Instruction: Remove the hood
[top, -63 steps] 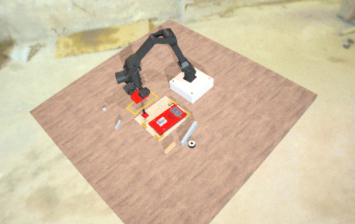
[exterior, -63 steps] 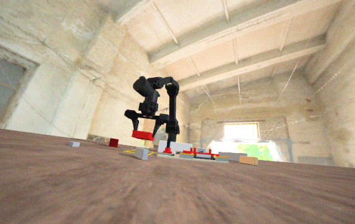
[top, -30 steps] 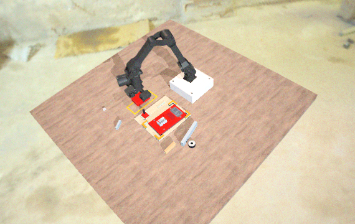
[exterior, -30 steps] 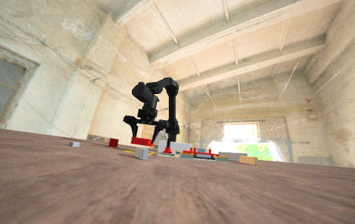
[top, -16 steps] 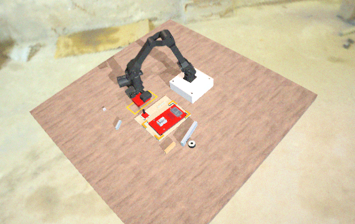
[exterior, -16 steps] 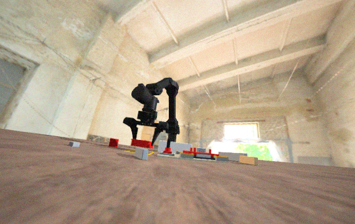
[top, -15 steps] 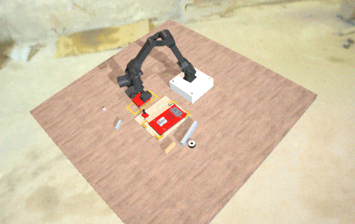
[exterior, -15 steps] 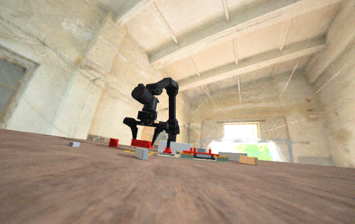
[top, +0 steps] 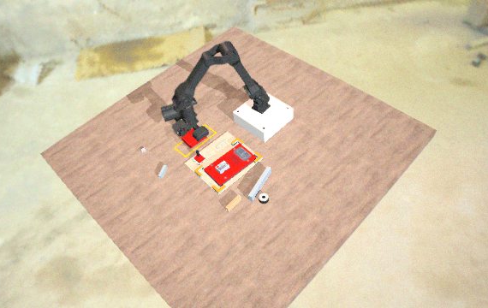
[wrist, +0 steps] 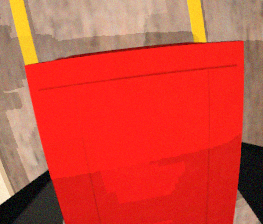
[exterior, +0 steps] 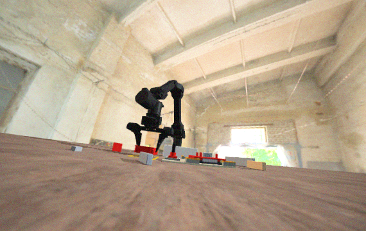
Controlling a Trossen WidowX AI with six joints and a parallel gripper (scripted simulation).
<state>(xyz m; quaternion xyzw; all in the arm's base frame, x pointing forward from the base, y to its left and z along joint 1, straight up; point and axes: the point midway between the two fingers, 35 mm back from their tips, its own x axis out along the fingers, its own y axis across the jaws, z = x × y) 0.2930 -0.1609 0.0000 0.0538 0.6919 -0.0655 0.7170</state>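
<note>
The red hood (top: 193, 139) (exterior: 145, 149) (wrist: 142, 115) is between the two fingers of my gripper (top: 191, 132) (exterior: 148, 147), which is shut on it. The hood hangs low, close to the table, roughly level. In the top view it overlaps the inside of the marked area's yellow outline (top: 180, 151) (wrist: 25, 35), towards its far side; whether it touches the table cannot be told. The red toy car body (top: 232, 162) (exterior: 202, 157) lies to the right, between yellow corner pieces. The wrist view hides what is under the hood.
A tan board (top: 227, 137) under the car carries a small red piece with a black stick (top: 199, 157). A grey bar (top: 260, 184), a black-and-white wheel (top: 264, 198) and an orange block (top: 234, 203) lie beyond it. A grey block (top: 163, 171) (exterior: 146, 158) and a red block (exterior: 117, 147) also stand near.
</note>
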